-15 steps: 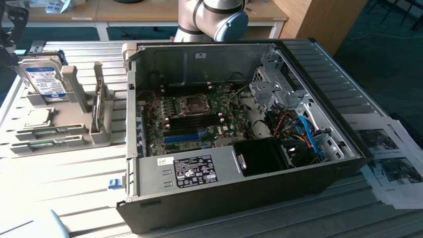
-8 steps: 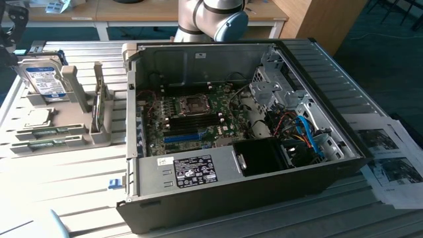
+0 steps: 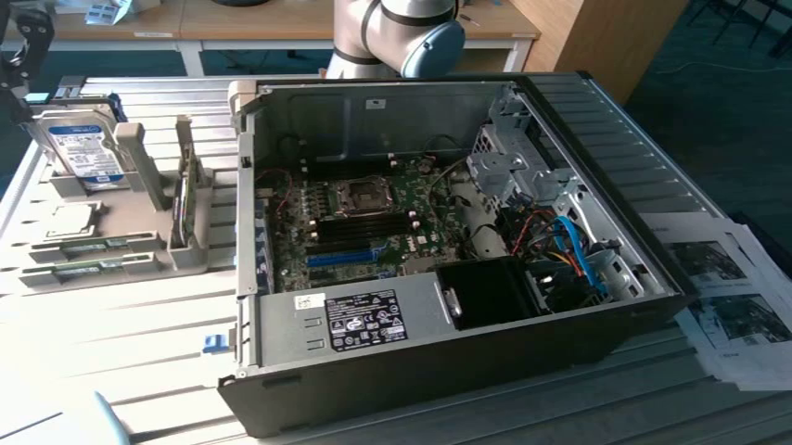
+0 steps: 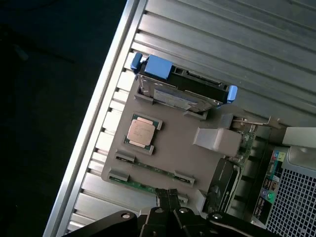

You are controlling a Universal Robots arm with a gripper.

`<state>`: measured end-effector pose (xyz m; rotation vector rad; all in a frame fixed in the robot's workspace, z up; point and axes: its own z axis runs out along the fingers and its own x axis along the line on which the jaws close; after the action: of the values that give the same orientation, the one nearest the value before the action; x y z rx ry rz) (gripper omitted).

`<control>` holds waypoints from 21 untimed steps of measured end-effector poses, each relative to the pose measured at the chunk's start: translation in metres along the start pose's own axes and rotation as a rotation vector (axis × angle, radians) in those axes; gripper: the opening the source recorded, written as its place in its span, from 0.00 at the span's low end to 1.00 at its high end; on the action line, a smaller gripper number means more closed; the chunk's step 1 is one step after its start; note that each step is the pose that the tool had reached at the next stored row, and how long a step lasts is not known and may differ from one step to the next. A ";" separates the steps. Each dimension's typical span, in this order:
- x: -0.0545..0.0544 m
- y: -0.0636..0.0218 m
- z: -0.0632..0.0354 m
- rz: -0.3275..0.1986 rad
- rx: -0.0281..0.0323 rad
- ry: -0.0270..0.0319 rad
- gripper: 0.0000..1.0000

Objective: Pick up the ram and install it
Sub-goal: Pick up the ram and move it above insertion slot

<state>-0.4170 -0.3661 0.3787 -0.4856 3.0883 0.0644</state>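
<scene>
Green ram (image 4: 150, 169) sits in grey holder (image 4: 173, 148) slots along holder's edge, near desk (image 4: 207, 39) edge, presented for grasp from above. Claw (image 4: 169, 196) pinched shut, empty, poised over it.

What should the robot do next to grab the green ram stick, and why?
Probably open its jaws first. They are shut, right beside the ram lying in the grey holder. Shut jaws cannot fit around the stick, and the ram is not held yet.

Gripper (image 4: 169, 195) partly out of frame
</scene>
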 end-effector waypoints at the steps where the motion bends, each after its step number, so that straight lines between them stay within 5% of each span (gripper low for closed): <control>1: 0.000 0.0000 0.0000 -0.012 -0.0002 0.0005 0.10; 21: 0.000 0.0000 0.0001 -0.286 -0.0059 0.0110 0.10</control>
<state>-0.4170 -0.3661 0.3787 -0.9227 2.9933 0.0671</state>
